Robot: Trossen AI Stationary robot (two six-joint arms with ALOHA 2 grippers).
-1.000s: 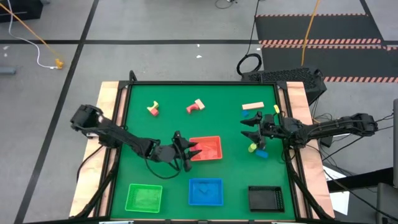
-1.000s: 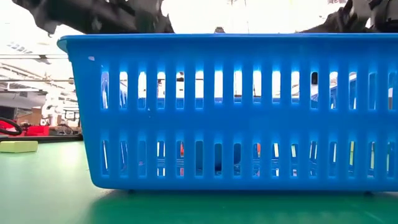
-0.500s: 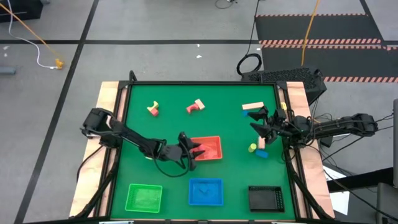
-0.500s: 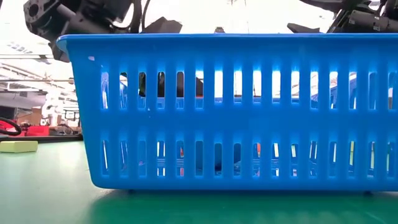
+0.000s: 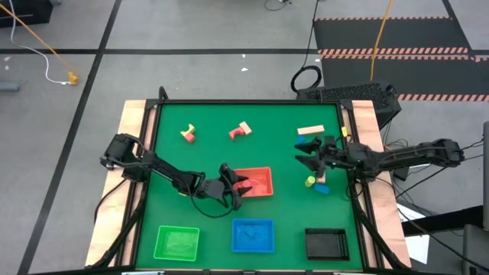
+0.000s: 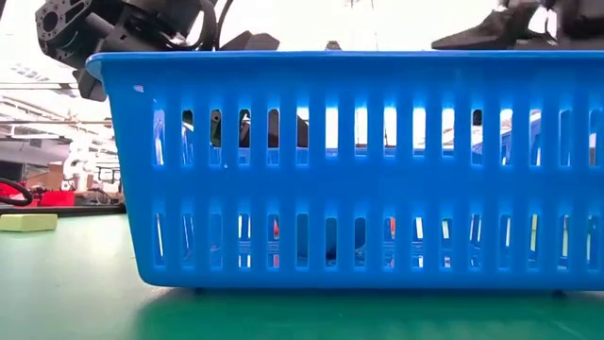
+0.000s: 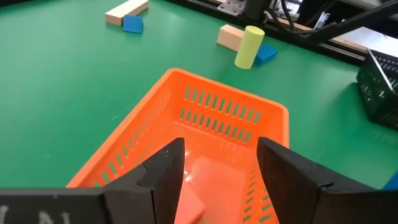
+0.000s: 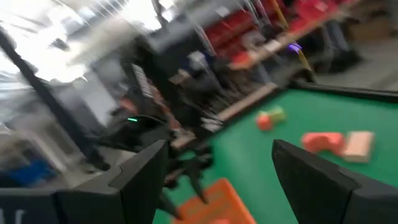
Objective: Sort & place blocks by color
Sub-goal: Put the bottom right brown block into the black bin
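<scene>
Across the green tabletop [image 5: 206, 153], high view: four shallow trays. Red tray [image 5: 260, 177] near the middle; green tray [image 5: 177, 243], blue tray [image 5: 253, 235] and black tray [image 5: 326, 244] in a row along the near edge.
- Left hand [image 5: 232, 191] at the red tray's left rim, fingers apart, nothing between them.
- Right hand [image 5: 307, 155] over the right side of the tabletop, fingers apart and empty.
- Blocks, far left: red piece touching a yellow one [image 5: 187, 134]. Far middle: pink arch against a tan cube [image 5: 241, 130]. Far right: tan bar [image 5: 310, 131], long axis across the tabletop, with a blue block [image 5: 306, 140] just beside it. Below the right hand: yellow block [image 5: 310, 182], tan block [image 5: 321, 178], blue block [image 5: 323, 189], close together.

Low view: slotted wall of the blue tray fills the picture; dark arm parts show above its rim. Flat yellow item [image 6: 28, 222] lies at far left.

Left wrist view: both fingers spread over the red tray, which appears orange here; a pink block [image 7: 202, 180] lies flat on its floor. Beyond it, a yellow cylinder [image 7: 249, 46] stands nearly upright, touching a tan block [image 7: 229, 37], with a blue piece [image 7: 266, 54] beside it. Farther off, the tan bar and a blue cube [image 7: 132, 23].

Right wrist view: blurred; fingers apart, the pink arch [image 8: 321, 142] and tan cube [image 8: 358, 144] are in view.
</scene>
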